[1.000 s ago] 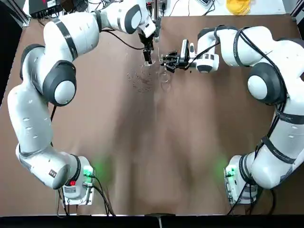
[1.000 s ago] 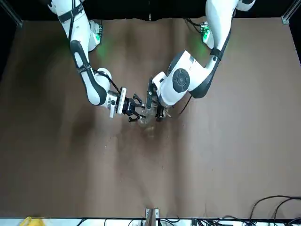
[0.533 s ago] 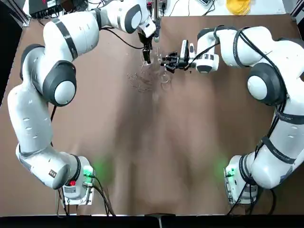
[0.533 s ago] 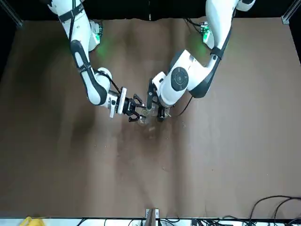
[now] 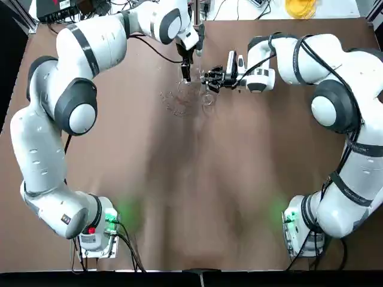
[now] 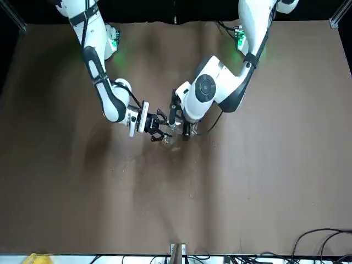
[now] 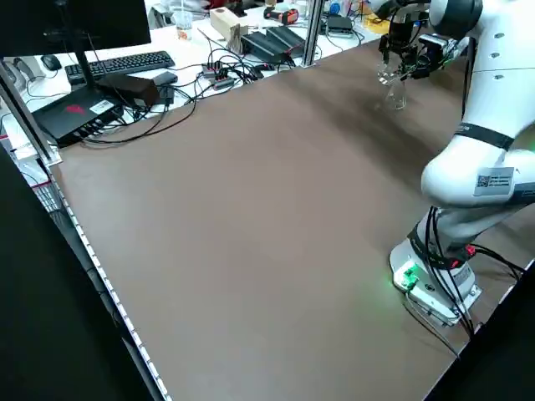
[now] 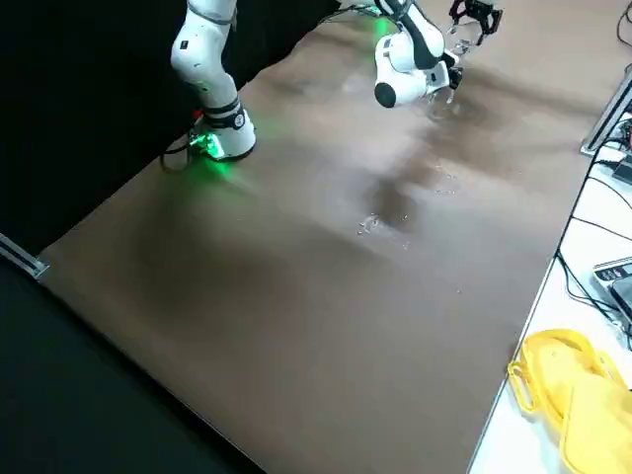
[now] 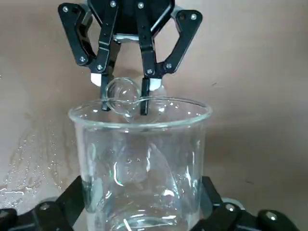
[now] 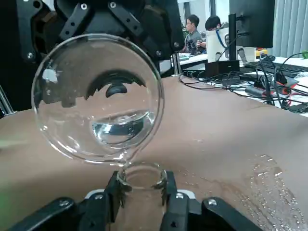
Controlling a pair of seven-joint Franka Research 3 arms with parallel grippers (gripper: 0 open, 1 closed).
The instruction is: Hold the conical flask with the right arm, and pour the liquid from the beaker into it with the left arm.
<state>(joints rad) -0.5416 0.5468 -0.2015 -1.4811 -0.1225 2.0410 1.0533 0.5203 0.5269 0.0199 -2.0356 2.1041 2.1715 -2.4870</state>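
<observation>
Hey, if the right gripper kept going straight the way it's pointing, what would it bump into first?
Past the conical flask in its jaws, the right gripper would likely meet the beaker or the left gripper holding it; depth leaves unclear which.

Beaker [image 9: 139, 163] seen as clear glass, smooth & glossy, w/ rounded shiny rim; flask neck [image 10: 143, 175] also clear, glossy glass. Worktop [image 5: 179, 209] surfaced in smooth brown sheet, semi-gloss, w/ wet shine nr. droplets [image 10: 274, 192]. Arm shells [image 5: 36, 149] finished in smooth white, satin-like, plastic-looking.
</observation>
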